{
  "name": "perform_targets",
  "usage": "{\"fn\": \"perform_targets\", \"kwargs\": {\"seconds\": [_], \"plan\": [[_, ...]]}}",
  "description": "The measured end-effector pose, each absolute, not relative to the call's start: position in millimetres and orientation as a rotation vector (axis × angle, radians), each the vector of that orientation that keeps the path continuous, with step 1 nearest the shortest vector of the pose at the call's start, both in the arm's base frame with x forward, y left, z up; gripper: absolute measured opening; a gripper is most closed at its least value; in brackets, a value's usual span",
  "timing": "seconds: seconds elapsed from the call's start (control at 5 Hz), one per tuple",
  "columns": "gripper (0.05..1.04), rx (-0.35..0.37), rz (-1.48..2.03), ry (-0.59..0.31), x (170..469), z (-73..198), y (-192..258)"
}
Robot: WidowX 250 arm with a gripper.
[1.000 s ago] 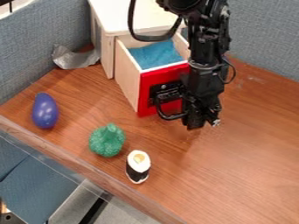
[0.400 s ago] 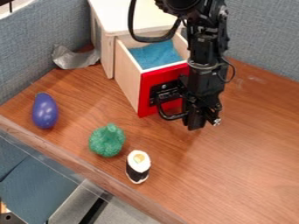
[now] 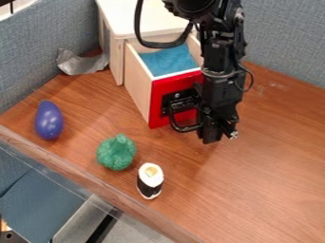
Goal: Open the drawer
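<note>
Red-fronted drawer (image 3: 166, 85) stands open at the view's 12 o'clock; the gripper (image 3: 217, 137) is at its 5 o'clock, and whether the pincer is apart or together I cannot tell. Wood separates the eggplant (image 3: 49, 120) at 9, broccoli (image 3: 116, 153) at 8 and sushi roll (image 3: 150, 182) at 6, inside the table edge (image 3: 63, 166).
</note>
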State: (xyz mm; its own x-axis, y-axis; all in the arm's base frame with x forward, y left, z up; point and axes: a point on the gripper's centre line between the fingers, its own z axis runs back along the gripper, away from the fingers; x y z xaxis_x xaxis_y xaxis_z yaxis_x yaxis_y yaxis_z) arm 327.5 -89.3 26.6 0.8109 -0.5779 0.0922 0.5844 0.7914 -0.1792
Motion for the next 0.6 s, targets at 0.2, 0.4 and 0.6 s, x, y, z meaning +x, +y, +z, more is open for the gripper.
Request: {"fn": "perform_targets", "kwargs": {"seconds": [0.2,0.4,0.6], "plan": [[0.136,-0.206,-0.636,-0.032,322.2,27.3,-89.1],[0.136,-0.208,-0.640,-0.027,318.0,27.5,-89.6],[0.136,-0.217,-0.647,-0.028,311.6,29.0,-90.4]]}}
